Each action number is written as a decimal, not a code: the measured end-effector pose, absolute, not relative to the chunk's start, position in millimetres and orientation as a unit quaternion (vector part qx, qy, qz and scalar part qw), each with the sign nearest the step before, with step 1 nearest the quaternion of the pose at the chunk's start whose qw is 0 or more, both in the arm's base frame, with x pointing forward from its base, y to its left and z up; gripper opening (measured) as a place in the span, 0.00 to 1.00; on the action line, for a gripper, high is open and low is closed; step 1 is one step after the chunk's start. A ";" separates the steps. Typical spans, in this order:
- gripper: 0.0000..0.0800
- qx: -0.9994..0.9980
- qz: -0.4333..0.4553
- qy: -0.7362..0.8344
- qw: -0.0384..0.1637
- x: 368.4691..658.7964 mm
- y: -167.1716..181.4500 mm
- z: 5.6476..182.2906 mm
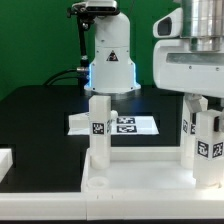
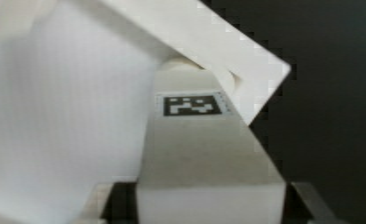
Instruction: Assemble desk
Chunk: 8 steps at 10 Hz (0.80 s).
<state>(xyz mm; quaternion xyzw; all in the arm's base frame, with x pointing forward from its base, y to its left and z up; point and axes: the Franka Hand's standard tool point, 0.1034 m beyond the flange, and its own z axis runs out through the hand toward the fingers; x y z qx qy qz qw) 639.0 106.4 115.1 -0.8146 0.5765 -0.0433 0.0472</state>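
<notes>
The desk's white rimmed panel (image 1: 135, 178) lies flat at the front of the exterior view. One square leg (image 1: 98, 128) with a tag stands upright in its left corner. On the exterior view's right another tagged leg (image 1: 205, 140) stands on the panel, with a further tagged one (image 1: 186, 125) just behind it. My gripper (image 1: 203, 102) comes down from above onto the right leg. In the wrist view my gripper (image 2: 201, 205) is shut on this leg (image 2: 198, 150), whose width fills the gap between the dark fingers (image 2: 127, 203). The panel (image 2: 55, 110) shows white beside it.
The marker board (image 1: 140, 124) lies on the black table behind the panel. The robot's white base (image 1: 110, 60) stands at the back before a green wall. A white piece (image 1: 4, 160) shows at the exterior view's left edge.
</notes>
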 end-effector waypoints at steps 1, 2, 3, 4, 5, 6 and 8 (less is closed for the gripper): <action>0.36 -0.768 -0.033 0.638 0.056 638.5 104.9 114.9; 0.36 -0.734 -0.026 0.676 0.061 637.8 104.2 114.6; 0.36 -0.742 -0.027 0.667 0.061 637.7 104.5 114.7; 0.36 -0.781 -0.033 0.622 0.055 637.7 104.0 114.6; 0.49 -0.834 -0.042 0.548 0.050 638.0 107.2 114.9; 0.66 -0.872 -0.046 0.485 0.050 638.5 113.5 115.4; 0.78 -0.912 -0.064 0.402 0.051 636.8 119.7 114.2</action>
